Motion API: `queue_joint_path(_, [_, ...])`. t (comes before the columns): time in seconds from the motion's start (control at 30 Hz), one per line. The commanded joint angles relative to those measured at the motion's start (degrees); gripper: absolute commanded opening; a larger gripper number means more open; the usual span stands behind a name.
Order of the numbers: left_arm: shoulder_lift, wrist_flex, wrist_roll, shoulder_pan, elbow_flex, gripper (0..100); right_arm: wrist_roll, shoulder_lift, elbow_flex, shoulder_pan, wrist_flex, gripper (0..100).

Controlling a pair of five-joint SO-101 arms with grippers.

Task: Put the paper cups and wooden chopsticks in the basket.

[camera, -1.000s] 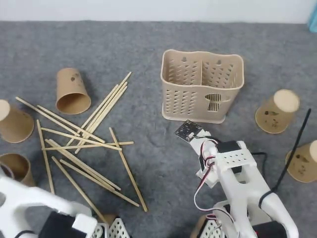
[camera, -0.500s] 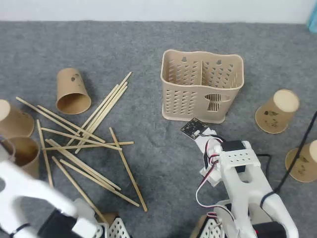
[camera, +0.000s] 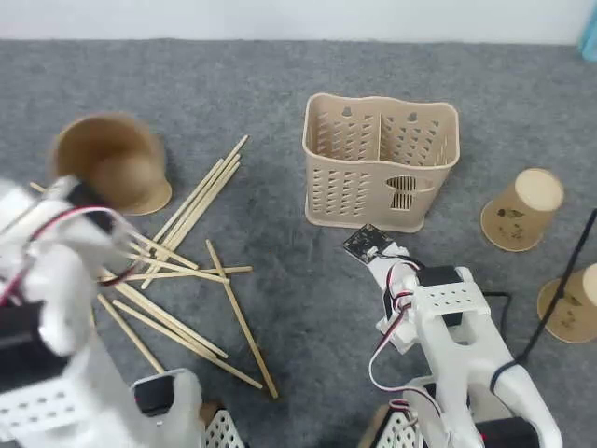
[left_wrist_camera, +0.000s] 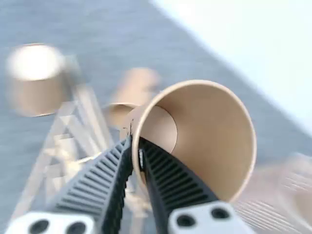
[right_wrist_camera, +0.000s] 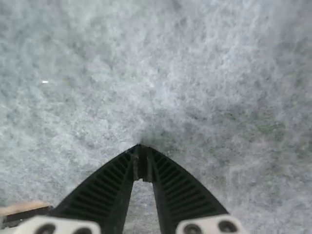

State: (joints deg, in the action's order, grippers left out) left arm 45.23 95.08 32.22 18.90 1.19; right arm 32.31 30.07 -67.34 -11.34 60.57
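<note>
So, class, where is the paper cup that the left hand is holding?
The paper cup hangs at the left of the high view, over the scattered chopsticks, rim pinched by the left hand, well left of the basket.

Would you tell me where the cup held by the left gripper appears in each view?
High view: the cup is at upper left, mouth toward the camera, next to the chopsticks.
Left wrist view: the cup sits centre right, its rim pinched by the left gripper.
Right wrist view: carpet lies beyond the right gripper.
Shared landmark: the chopsticks, blurred beneath the cup in the left wrist view.
</note>
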Motion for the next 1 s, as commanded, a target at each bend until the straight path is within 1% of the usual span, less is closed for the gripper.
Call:
queue_joint_path(0.0, [-1.8, -8.8, 4.0, -12.1, 4.5, 1, -1.1, 2.8, 0.4, 0.7, -1.5, 2.2])
queue_joint_path(0.1, [-6.2, -16.4, 4.0, -19.1, 7.4, 1, -1.1, 2.8, 0.4, 0.7, -1.6, 2.2])
queue_joint_path(0.23, [-11.2, -23.5, 4.0, -28.3, 10.7, 1, -1.1, 2.8, 0.4, 0.7, -1.9, 2.1])
queue_joint_path(0.4, [-14.3, -32.2, 4.0, -39.1, 11.2, 1, -1.1, 2.8, 0.4, 0.7, -2.0, 2.1])
queue_joint_path(0.5, [-17.8, -38.0, 4.0, -44.0, 11.1, 1, -1.1, 2.8, 0.4, 0.7, -2.0, 2.1])
queue_joint_path(0.6, [-22.4, -41.5, 4.0, -46.7, 11.1, 1, -1.1, 2.8, 0.4, 0.7, -2.1, 2.1])
queue_joint_path(0.73, [-28.8, -41.8, 4.0, -49.2, 11.1, 1, -1.1, 2.8, 0.4, 0.9, -2.4, 2.0])
queue_joint_path(0.87, [-34.6, -41.8, 4.0, -49.8, 11.1, 1, -1.1, 2.8, 0.6, 2.7, -2.5, 2.0])
queue_joint_path(0.97, [-38.9, -41.8, 4.0, -49.5, 11.1, 1, -1.1, 2.8, 0.6, 2.7, -2.9, 2.0])
